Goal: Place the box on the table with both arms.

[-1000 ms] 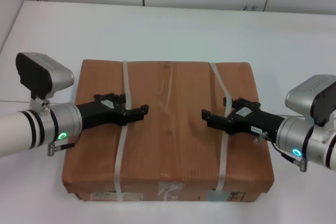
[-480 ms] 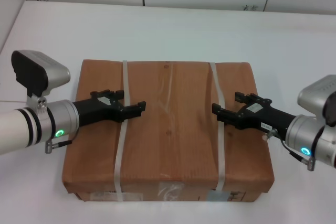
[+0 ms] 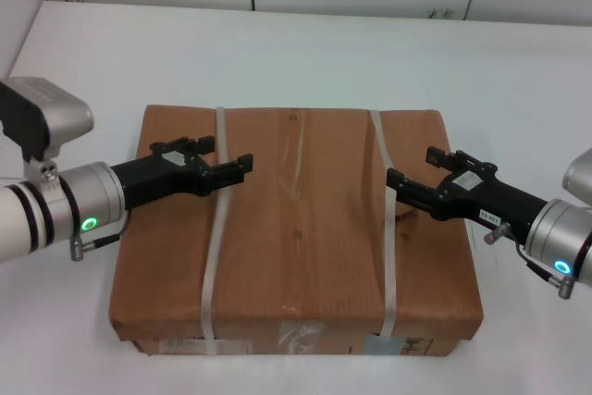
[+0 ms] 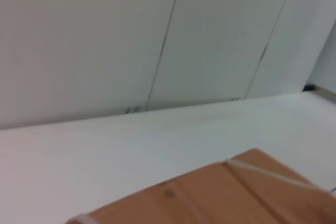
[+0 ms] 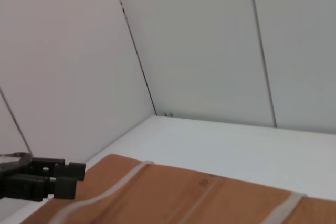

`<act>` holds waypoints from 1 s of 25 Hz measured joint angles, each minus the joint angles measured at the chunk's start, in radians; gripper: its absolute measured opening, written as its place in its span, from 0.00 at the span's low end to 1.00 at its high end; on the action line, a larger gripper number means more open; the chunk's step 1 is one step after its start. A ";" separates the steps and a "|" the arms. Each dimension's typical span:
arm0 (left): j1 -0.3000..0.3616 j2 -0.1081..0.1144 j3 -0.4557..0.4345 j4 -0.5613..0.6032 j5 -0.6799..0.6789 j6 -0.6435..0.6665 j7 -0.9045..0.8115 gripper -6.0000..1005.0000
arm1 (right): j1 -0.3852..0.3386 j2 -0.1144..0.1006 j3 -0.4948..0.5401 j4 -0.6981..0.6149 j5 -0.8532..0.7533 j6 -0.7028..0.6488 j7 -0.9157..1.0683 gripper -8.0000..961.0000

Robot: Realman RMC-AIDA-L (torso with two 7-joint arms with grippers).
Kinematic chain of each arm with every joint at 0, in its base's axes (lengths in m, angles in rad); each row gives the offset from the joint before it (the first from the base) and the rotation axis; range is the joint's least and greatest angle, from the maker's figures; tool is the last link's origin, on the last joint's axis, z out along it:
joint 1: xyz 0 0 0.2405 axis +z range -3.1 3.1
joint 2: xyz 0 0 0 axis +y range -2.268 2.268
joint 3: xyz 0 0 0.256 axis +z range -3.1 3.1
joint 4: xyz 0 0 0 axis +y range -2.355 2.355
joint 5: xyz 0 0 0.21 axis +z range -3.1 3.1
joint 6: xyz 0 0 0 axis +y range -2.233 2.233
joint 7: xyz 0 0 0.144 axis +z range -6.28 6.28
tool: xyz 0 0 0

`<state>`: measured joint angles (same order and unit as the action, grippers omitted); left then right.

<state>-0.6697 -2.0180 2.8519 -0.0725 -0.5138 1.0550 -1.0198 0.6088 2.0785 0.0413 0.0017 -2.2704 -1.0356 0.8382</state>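
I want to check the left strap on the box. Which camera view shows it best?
The head view: the left strap shows along its whole length across the box, passing under the left gripper. Both wrist views catch only short pieces of straps near the box's edge.

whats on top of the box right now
Two whitish straps cross the box top. The left gripper and right gripper are above it near the straps; contact isn't clear. The table beneath the box is bare and white.
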 joint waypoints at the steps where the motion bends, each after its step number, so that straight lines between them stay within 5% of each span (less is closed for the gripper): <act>1: 0.002 0.000 0.000 -0.004 -0.001 0.016 0.000 0.78 | -0.001 0.000 -0.001 -0.004 0.000 -0.024 -0.020 0.90; 4: 0.014 0.006 0.003 -0.023 -0.001 0.161 0.004 0.78 | -0.002 0.000 -0.005 -0.011 -0.004 -0.067 -0.041 0.90; 12: 0.032 0.064 0.012 -0.032 0.095 0.609 0.134 0.77 | 0.009 -0.008 -0.122 -0.143 -0.094 -0.398 -0.107 0.90; 17: 0.020 0.077 0.012 -0.033 0.196 0.677 0.176 0.77 | 0.012 -0.009 -0.186 -0.245 -0.112 -0.593 -0.073 0.90; 25: 0.022 0.074 0.011 -0.033 0.210 0.674 0.187 0.77 | 0.017 -0.010 -0.206 -0.264 -0.111 -0.645 -0.063 0.90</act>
<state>-0.6480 -1.9443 2.8630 -0.1059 -0.3039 1.7288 -0.8325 0.6253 2.0688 -0.1650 -0.2622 -2.3813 -1.6804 0.7750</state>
